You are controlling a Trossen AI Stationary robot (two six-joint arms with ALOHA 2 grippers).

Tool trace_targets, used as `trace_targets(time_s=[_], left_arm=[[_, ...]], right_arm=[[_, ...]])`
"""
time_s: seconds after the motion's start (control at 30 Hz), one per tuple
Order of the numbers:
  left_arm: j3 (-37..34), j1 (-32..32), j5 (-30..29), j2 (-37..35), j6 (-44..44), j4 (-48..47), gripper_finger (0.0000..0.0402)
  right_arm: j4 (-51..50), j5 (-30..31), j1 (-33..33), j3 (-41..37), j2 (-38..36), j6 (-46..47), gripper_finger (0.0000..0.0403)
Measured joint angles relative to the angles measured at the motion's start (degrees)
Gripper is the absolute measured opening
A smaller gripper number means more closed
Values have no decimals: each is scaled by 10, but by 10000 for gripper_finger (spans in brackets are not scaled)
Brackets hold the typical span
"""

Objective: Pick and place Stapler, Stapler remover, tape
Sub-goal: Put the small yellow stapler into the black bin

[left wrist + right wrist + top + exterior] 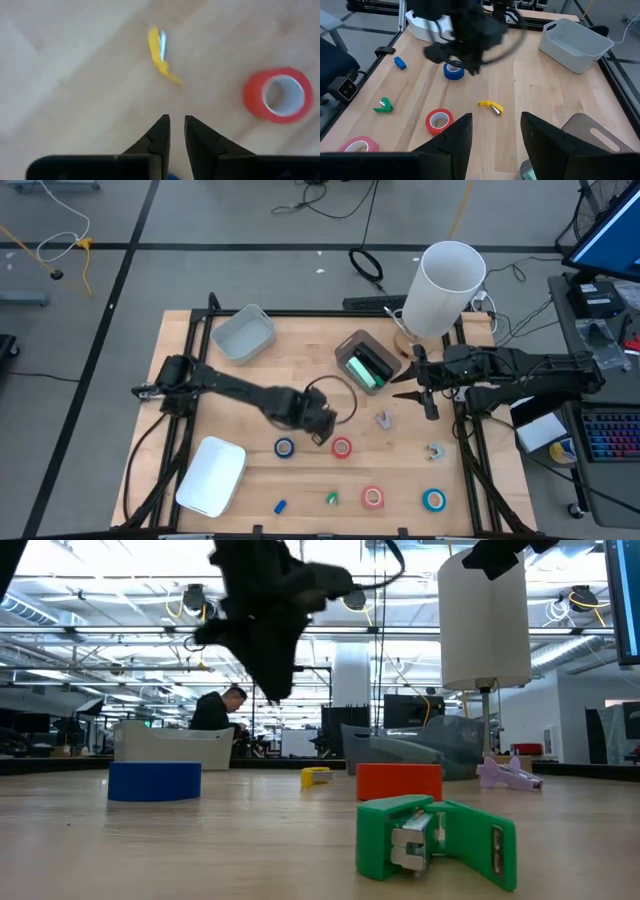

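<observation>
My left gripper [320, 430] hangs over the middle of the wooden table [250, 380]. Its two dark fingers [159, 134] are almost together, with only a thin gap between them, and there is nothing in that gap. Just in front of my fingertips lies a little yellow bit [161, 52], and a red tape roll [280, 95] lies flat on the wood beside it. A blue tape roll [285, 447] lies near the gripper on the other side. Two more rolls, one pink [373, 497] and one blue [433, 500], lie close to the front edge of the table. A green thing [368, 370] sits inside a grey tray [352, 343]. My right gripper [418, 398] waits near that tray, with its fingers partly open and holding nothing.
</observation>
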Motion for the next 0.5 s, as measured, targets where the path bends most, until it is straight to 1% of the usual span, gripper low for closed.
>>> trace_targets(time_s=[0.1,0.2,0.33,0.5], left_arm=[[0,30,20,0,82,12,71],[0,51,31,0,134,13,93],[0,72,48,0,193,11,139],[-25,78,76,0,307,18,198]], right_arm=[[0,1,0,0,0,0,161],[0,1,0,0,0,0,159],[0,1,0,0,0,0,158],[0,14,0,0,0,0,160]])
